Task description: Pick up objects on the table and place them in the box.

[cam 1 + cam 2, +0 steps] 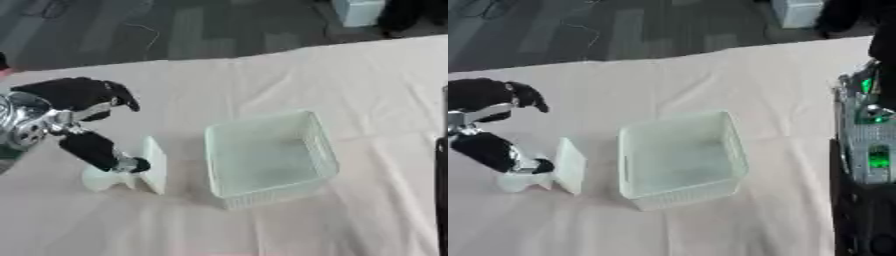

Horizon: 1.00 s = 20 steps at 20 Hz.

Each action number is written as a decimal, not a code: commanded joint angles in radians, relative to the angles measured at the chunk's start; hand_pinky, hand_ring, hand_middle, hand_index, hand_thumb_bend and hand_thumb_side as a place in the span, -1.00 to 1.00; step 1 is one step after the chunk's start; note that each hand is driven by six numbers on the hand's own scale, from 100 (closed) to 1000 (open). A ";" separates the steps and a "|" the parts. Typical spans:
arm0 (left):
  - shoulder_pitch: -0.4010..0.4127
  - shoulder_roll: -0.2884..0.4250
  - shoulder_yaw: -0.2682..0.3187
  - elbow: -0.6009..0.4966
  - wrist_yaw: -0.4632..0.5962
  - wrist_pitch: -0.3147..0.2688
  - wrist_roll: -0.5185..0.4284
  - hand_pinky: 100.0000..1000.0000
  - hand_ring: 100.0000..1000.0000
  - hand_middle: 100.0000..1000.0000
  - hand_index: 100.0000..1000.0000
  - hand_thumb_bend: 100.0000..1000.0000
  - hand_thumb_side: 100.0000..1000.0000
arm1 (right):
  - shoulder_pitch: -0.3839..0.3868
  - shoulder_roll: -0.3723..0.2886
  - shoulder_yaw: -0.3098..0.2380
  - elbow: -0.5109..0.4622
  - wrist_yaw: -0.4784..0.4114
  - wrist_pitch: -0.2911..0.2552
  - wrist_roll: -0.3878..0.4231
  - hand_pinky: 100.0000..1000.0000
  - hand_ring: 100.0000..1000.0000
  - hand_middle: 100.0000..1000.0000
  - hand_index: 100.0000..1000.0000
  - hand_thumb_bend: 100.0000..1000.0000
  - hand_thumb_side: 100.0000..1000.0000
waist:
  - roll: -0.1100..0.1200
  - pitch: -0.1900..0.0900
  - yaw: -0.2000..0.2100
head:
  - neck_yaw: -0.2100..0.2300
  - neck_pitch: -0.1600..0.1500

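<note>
the left hand (pixel 87 125) is open above a pale white object (pixel 131 172) just left of the box (pixel 267 160), thumb over it.

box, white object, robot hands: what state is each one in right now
box: upright on the table, open top, nothing inside
white object: on the table left of the box, apart from it
left robot hand: thumb hovering over the object, fingers above
right robot hand: at the right edge of the view
</note>
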 commanded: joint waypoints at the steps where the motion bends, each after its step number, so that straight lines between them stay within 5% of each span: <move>1: -0.006 0.017 0.007 -0.011 -0.006 0.035 -0.033 0.83 0.67 0.77 0.78 0.02 0.30 | -0.025 0.001 0.000 -0.013 -0.004 -0.004 0.000 -0.18 -0.53 -0.55 -0.20 -1.00 0.83 | -0.002 -0.007 -0.001 | -0.004 0.000; 8: 0.005 0.019 -0.013 -0.011 -0.011 0.037 -0.089 0.89 0.71 0.78 0.79 0.12 0.35 | -0.026 0.002 0.000 -0.013 -0.004 -0.005 0.001 -0.18 -0.53 -0.55 -0.20 -1.00 0.83 | -0.002 -0.005 -0.002 | -0.003 0.000; 20: 0.144 0.073 -0.040 -0.011 -0.102 0.094 -0.093 1.00 0.82 0.83 0.80 0.32 0.33 | -0.028 0.001 -0.001 -0.013 -0.006 -0.004 0.003 -0.18 -0.53 -0.55 -0.20 -1.00 0.84 | -0.003 -0.002 -0.002 | 0.003 0.000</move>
